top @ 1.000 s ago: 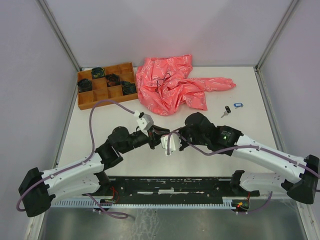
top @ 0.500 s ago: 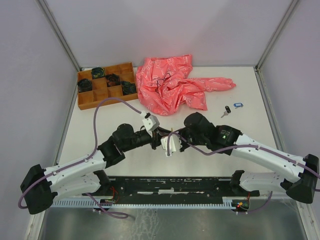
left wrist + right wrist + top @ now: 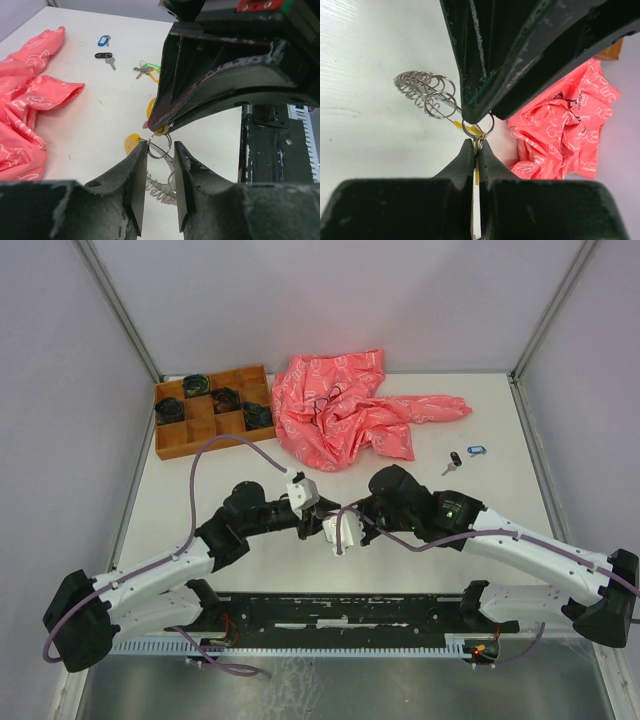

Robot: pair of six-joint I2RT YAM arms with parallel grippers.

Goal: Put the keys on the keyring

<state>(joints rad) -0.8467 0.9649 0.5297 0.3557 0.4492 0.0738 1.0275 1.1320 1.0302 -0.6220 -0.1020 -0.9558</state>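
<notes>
My right gripper is shut on a yellow-tagged key, and its small split ring sticks out at the tips. My left gripper meets it tip to tip, jaws narrowly apart, with the ring and a strand of the silvery coiled keyring between them. The coil trails off to the side. Both grippers meet at the table's middle front, the left and the right. A blue-tagged key and a black-tagged key lie at the right. A green-tagged key lies nearer.
A crumpled pink cloth lies at the back centre. A wooden divided tray with dark coiled bundles stands at the back left. Further yellow tags show just below the grippers. Grey walls close in the table.
My left wrist has turned a little, keeping its fingertips up against the right gripper's tips. The right arm has hardly moved.
</notes>
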